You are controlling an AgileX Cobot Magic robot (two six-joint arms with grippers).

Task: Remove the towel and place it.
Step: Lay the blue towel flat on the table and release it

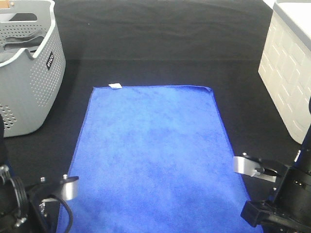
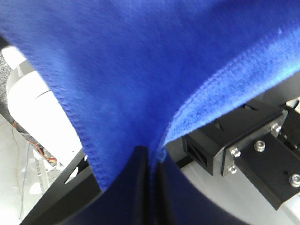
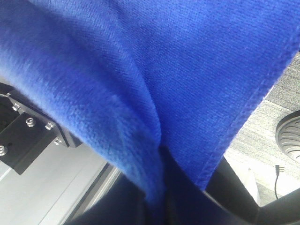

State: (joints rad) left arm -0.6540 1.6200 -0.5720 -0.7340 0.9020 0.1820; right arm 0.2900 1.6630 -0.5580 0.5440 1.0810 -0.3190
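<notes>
A: Closest to the lens, the towel (image 2: 154, 70) is filling the left wrist view and funnelling down into the left gripper (image 2: 149, 158). Its jaws are sitting nearly together and pinching the stitched hem.

B: Same on the other side?

A: Yes. The right gripper (image 3: 159, 157) is nipping a fold of the same cloth, jaws close together, and fabric is draping over both sides of it.

B: Where is the towel lying overall?

A: It's lying spread flat on the black surface (image 1: 160, 43). Each gripper is holding one near corner. All the rest is stretching straight ahead of both.

B: Long axis?

A: It's running away from the grippers. The far short edge, with the white tag (image 1: 115, 86), is sitting well ahead of them. The short axis is spanning the gap between the two grippers.

B: So what is the coming move hanging on?

A: My read is that both arms are sharing the load evenly, since neither is nearer the bulk. Any lift or drag is going to need both moving together, or the cloth is going to skew.

B: Anything nearby?

A: A grey basket (image 1: 29, 77) is standing ahead of the left gripper and outboard of it, well apart from the towel's edge. A white bin (image 1: 286, 73) is standing ahead of the right gripper and outboard of it. If the basket is the target, the left arm is nearer to it. I'm guessing there, since the task isn't naming a place.
</notes>
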